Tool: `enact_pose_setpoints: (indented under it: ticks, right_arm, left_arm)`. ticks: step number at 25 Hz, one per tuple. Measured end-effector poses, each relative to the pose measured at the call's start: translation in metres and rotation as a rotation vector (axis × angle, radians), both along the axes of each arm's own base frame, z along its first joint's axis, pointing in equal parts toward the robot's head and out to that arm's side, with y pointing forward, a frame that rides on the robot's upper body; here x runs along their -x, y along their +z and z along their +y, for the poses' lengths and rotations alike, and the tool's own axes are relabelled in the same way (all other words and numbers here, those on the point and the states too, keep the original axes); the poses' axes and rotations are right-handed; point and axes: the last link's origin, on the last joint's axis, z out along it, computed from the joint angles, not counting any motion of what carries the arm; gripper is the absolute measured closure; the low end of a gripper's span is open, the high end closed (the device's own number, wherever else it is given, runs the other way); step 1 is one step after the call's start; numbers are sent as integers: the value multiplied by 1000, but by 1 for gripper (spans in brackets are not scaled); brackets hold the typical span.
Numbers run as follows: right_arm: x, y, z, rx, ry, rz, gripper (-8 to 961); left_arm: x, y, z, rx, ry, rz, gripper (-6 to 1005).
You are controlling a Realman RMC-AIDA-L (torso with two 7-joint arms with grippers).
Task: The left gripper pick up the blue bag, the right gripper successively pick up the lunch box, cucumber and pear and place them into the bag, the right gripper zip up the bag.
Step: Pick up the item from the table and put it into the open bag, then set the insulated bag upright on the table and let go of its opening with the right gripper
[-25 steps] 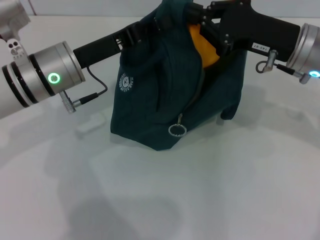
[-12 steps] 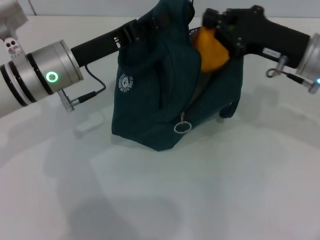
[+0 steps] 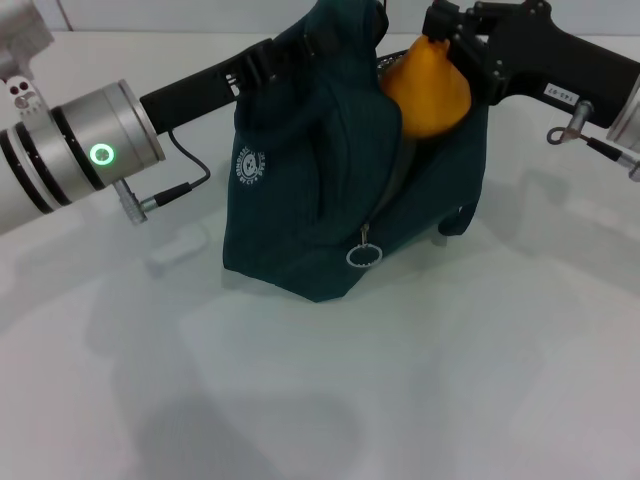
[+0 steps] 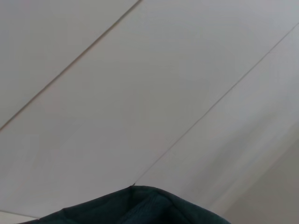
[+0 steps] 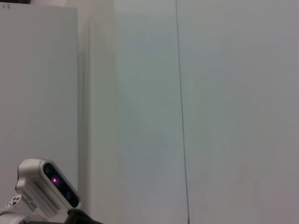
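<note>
White tabletop (image 3: 320,400) nearest, then one blue bag (image 3: 320,200) standing (zip ring low, mouth unzipped) with left tool (image 3: 300,45) clamping its top edge, one pear (image 3: 428,88) now at the opening, pinched in right tool (image 3: 445,40), insertion apparently pending.

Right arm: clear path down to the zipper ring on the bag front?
Probably yes, once free. The zipper ring hangs exposed on the bag, nothing before it. But the right pincer is at the bag's mouth by the pear.
</note>
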Motion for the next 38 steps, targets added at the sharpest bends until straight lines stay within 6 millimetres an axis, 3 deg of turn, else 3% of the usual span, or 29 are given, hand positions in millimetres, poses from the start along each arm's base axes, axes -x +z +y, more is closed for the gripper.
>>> enact_pose_setpoints:
  ticks: [16,21,32,38]
  right_arm:
    - [7,-23,14,59,-68,-103,873]
    - [9,-21,11,60,-48,-95,671]
    - [-8,14,-3,-43,-29,-30,448]
    - [-42,43,-4,-94,-134,-3,363]
  left_arm:
    - [-1,0,-2,2,-12,-4,955]
    - [1,0,-2,2,-7,-4,955]
    - [1,0,-3,2,-5,-4,954]
    - [2,1,-3,2,-3,-5,954]
